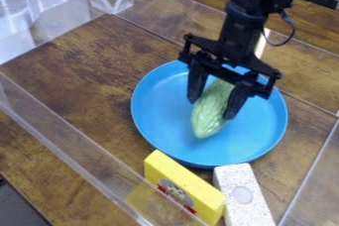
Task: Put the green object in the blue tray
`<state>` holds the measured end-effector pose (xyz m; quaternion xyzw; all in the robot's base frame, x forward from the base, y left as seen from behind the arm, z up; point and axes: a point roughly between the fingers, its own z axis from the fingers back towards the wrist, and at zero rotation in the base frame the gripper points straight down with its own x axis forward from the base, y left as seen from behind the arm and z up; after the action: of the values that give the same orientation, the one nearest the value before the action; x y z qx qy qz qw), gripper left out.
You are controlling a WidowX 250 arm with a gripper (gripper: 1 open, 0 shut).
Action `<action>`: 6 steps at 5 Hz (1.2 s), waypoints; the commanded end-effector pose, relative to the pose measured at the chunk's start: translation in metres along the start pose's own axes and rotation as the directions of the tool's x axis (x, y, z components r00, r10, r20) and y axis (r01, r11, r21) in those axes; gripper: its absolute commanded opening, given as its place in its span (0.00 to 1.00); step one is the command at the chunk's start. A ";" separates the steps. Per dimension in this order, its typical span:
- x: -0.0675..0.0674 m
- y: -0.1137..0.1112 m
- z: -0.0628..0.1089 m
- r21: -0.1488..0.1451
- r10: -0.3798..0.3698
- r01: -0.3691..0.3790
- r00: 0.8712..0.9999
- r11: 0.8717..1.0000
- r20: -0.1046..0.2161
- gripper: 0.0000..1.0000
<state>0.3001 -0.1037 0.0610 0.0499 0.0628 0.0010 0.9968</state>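
wood table (pixel 79 81) | green object (pixel 209 113) in blue tray (pixel 159 106) | no legible writing

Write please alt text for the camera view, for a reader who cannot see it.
A black gripper straddles a green object lying in a round blue tray on a wooden table. A yellow block and a white block lie nearer the camera.

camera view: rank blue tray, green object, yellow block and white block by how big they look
1. blue tray, clearly largest
2. yellow block
3. green object, close to the yellow block, which sits nearer the camera, so unsure
4. white block, cut off by the frame edge, so unsure
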 end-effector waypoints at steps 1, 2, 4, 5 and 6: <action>0.007 -0.007 0.024 -0.036 -0.004 0.008 0.994 0.999 0.108 0.00; 0.012 -0.014 0.020 -0.038 -0.020 0.025 0.992 0.999 0.122 1.00; -0.004 0.004 0.042 -0.043 0.202 -0.199 0.974 0.979 0.105 0.00; -0.004 -0.003 0.037 -0.048 0.192 -0.187 0.975 0.981 0.111 1.00; -0.007 0.009 0.026 -0.048 0.250 -0.246 0.963 0.968 0.101 0.00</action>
<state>0.2898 -0.1014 0.0688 0.0536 0.0327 0.1161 0.9913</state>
